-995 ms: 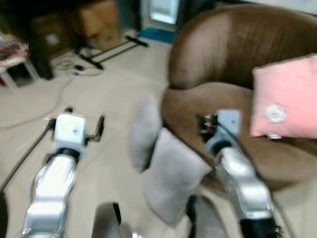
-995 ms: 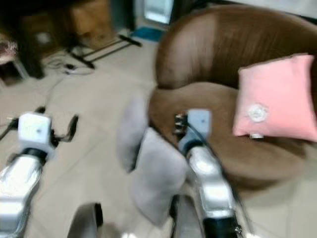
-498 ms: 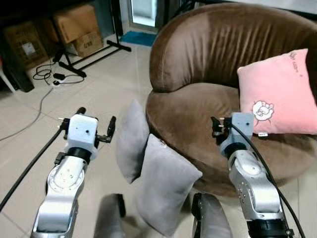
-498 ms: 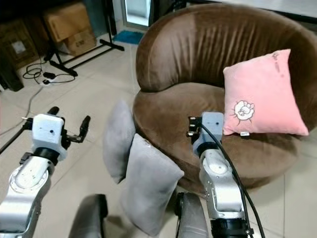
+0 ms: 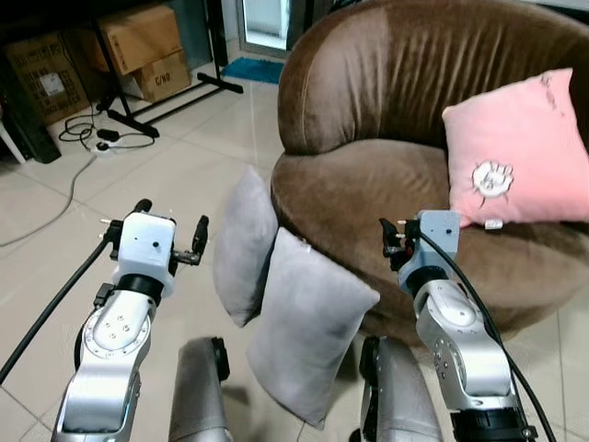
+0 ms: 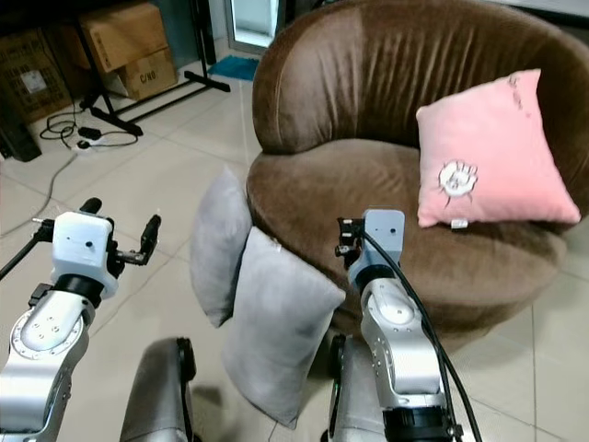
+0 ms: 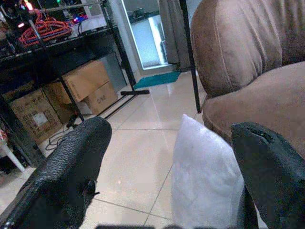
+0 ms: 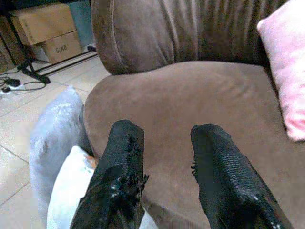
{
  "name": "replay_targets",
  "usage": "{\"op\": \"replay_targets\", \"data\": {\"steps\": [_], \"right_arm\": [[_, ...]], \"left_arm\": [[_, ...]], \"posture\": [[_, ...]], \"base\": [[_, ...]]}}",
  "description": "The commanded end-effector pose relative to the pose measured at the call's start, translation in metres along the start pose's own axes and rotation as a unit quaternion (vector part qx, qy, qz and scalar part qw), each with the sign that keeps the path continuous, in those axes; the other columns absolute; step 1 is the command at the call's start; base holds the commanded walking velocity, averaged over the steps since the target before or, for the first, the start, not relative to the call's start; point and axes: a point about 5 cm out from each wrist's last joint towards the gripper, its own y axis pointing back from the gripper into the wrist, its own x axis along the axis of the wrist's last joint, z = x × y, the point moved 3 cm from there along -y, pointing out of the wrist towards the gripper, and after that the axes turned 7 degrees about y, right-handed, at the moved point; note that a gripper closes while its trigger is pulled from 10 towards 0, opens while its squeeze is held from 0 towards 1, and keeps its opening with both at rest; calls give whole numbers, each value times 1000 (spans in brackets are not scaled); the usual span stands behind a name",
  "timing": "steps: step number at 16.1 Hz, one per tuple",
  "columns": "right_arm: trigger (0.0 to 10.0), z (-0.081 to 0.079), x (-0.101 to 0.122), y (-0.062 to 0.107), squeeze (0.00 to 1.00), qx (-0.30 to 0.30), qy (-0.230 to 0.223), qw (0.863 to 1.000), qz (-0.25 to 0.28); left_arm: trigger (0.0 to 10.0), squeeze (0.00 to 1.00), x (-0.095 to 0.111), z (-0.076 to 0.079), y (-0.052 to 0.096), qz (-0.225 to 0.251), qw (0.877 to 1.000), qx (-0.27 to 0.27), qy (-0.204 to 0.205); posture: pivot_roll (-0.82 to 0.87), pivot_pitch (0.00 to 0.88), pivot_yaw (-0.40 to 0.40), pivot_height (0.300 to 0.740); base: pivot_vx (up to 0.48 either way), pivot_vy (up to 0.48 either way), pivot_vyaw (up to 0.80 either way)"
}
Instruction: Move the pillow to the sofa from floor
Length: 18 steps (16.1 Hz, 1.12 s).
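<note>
Two grey fabric pillows stand on edge on the tiled floor (image 5: 175, 175), both leaning against the front of the round brown velvet sofa (image 5: 386, 184). The nearer grey pillow (image 5: 308, 324) has its long axis tilted, top corner toward the sofa seat; the farther grey pillow (image 5: 242, 244) stands almost upright. The left gripper (image 7: 167, 167) is wide open and empty — it hangs beside the farther pillow. The right gripper (image 8: 164, 181), partly open, holds nothing above the sofa's seat edge. A pink square cushion (image 5: 515, 152) rests against the sofa back.

velvety brown sofa (image 5: 442, 83), glossy floor tiles (image 5: 175, 166)
</note>
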Motion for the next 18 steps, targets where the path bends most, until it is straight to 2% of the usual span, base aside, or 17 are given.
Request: {"op": "replay_targets", "data": {"steps": [1, 5, 6, 9, 12, 15, 18], "right_arm": [[10000, -2, -2, 0, 0, 6, -2, 1000, -4], [10000, 0, -4, 0, 0, 3, -2, 1000, -8], [10000, -1, -3, 0, 0, 9, 19, 1000, -6], [10000, -7, -2, -2, 0, 33, 42, 999, -8], [10000, -9, -3, -3, 0, 43, 44, 998, -10], [10000, 3, -9, -4, 0, 14, 25, 999, -22], [10000, 8, -15, -8, 0, 25, 41, 998, -35]], "left_arm": [[10000, 0, 1, -2, 0, 2, 1000, 1, -6], [10000, 0, 1, -1, 1, 3, 1000, 2, -4], [10000, 0, 1, -1, 1, 3, 1000, 1, -5], [10000, 0, 2, -1, 1, 5, 1000, -4, 2], [10000, 0, 2, -2, 2, 5, 1000, -4, 3], [10000, 0, 1, -2, 2, 2, 1000, -3, -7], [10000, 0, -2, 2, 2, -8, 1000, -28, -11]], "posture": [[-27, 0, 10, 434], [-25, 0, 8, 424], [-25, 0, 8, 424], [-25, 0, 8, 424], [-23, 0, 11, 424], [-24, 0, 19, 424], [-26, 0, 25, 424]], "base": [[0, 0, 0], [0, 0, 0], [0, 0, 0], [82, 0, 673], [307, 0, 800], [87, 0, 267], [0, 0, 0]]}}
